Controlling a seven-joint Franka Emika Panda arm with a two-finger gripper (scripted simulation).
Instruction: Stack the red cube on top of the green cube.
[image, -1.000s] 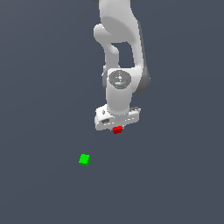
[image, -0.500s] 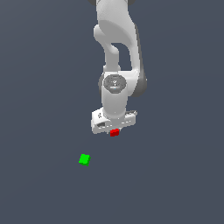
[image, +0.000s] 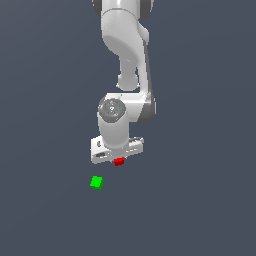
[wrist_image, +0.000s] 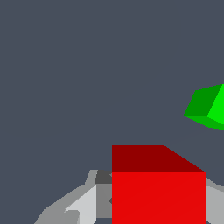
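Shifted toward the exterior view's left since a second ago, the white Panda arm (image: 125, 75) hangs over the dark grey bench (image: 210, 200), whose edges lie outside both views. Its gripper (image: 118, 159) is clamped on the red cube (image: 119, 161), held square between the fingers (wrist_image: 83, 205). Apart on the bench sits the green cube (image: 96, 182), turned corner-on; neither cube has a long axis.

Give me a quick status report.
Gripper shut on red cube. Green cube sits apart, toward the exterior view's left. Nothing between them.
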